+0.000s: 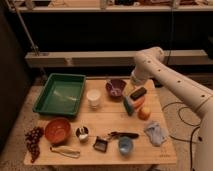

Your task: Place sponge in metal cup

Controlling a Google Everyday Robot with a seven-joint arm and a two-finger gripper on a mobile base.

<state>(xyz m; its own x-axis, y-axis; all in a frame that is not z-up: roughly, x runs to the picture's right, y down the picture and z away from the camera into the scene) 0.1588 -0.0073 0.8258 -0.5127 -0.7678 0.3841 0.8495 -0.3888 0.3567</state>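
The sponge (128, 105) lies right of centre on the desk (100, 117), against the carrot (138, 103). The gripper (134, 83) hangs high up behind it, fingers apart and empty. It should pinch the sponge's narrow sides clear of the carrot, then carry it to the metal cup (82, 133) at the front left. No writing is readable.

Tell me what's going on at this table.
A one-armed robot is reaching over the table. Its end effector, open and holding nothing, hovers near the back right, high up behind the black block and the sponge. The sponge lies on the table beside a carrot. The cup stands apart at the front left, by the orange bowl.
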